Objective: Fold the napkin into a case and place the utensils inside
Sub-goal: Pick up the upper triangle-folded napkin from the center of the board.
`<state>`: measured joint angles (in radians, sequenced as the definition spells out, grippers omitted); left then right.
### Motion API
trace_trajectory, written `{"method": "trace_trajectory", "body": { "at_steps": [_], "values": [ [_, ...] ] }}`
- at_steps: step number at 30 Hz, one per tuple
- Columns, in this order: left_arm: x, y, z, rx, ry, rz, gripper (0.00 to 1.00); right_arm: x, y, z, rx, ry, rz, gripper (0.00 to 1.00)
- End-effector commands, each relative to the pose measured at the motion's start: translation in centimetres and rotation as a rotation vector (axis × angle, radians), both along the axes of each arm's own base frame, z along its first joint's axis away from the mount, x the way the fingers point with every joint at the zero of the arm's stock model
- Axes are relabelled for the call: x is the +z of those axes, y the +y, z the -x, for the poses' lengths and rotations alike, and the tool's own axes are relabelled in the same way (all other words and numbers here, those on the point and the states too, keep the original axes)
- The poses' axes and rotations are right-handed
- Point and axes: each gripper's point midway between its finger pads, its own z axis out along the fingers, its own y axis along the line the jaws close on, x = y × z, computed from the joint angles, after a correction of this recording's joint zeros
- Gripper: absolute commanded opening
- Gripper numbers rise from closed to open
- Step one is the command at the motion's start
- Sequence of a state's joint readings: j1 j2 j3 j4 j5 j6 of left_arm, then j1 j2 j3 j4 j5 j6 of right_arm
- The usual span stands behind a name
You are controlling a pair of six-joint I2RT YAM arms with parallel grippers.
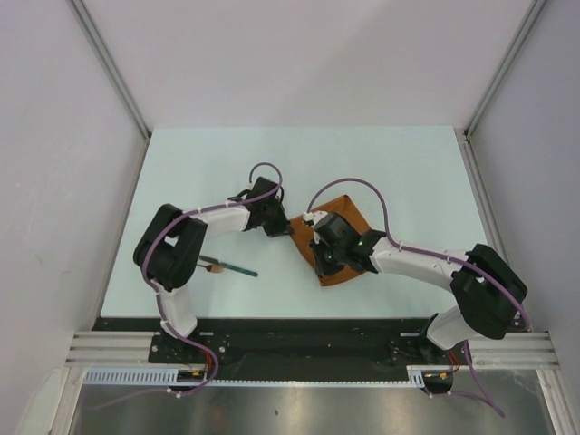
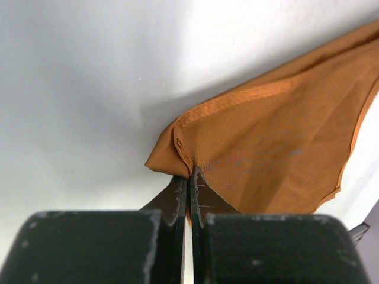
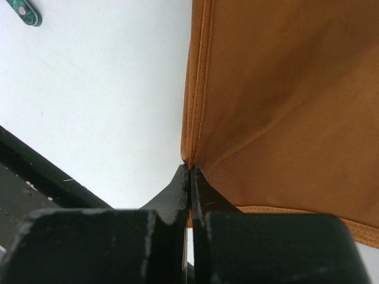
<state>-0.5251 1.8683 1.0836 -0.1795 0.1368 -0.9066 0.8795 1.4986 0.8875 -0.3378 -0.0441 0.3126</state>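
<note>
The rust-orange napkin (image 1: 343,217) lies folded near the table's middle, partly under my right arm. My left gripper (image 1: 283,227) is shut on its left corner; the left wrist view shows the cloth (image 2: 272,148) pinched between the fingertips. My right gripper (image 1: 319,263) is shut on the napkin's near edge; the right wrist view shows the hem (image 3: 195,89) running into the jaws. A utensil with a dark teal handle (image 1: 237,268) and a pale wooden one with a brown end (image 1: 212,266) lie on the table left of the napkin, below my left forearm. The teal handle's end shows in the right wrist view (image 3: 25,13).
The pale table (image 1: 408,163) ends at a black rail (image 1: 290,326) at the near side. Grey walls with metal posts (image 1: 109,63) enclose the left, back and right.
</note>
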Motion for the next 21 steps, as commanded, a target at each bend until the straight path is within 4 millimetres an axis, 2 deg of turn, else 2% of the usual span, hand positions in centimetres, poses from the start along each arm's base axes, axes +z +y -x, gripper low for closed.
{"method": "trace_trajectory", "body": {
  "at_steps": [1, 7, 13, 17, 19, 21],
  "values": [
    [3.7, 1.4, -1.0, -0.030, -0.115, -0.019, 0.00, 1.8, 1.1, 0.3, 0.028, -0.030, -0.050, 0.00],
    [5.1, 0.4, -0.7, -0.078, -0.122, 0.048, 0.00, 2.0, 1.6, 0.8, 0.025, -0.015, -0.064, 0.00],
    [6.9, 0.9, -0.5, -0.074, -0.143, 0.075, 0.00, 2.9, 2.6, 0.8, 0.018, -0.010, -0.090, 0.00],
    [9.0, 2.4, -0.6, -0.044, -0.175, 0.110, 0.00, 3.9, 5.0, 1.5, 0.052, -0.006, -0.121, 0.00],
    [10.9, 3.2, -0.6, -0.032, -0.209, 0.131, 0.00, 5.0, 6.7, 1.6, 0.072, -0.005, -0.150, 0.00],
    [13.2, 4.8, -0.8, -0.004, -0.249, 0.138, 0.00, 6.2, 8.5, 2.4, 0.099, 0.013, -0.201, 0.00]
  ]
}}
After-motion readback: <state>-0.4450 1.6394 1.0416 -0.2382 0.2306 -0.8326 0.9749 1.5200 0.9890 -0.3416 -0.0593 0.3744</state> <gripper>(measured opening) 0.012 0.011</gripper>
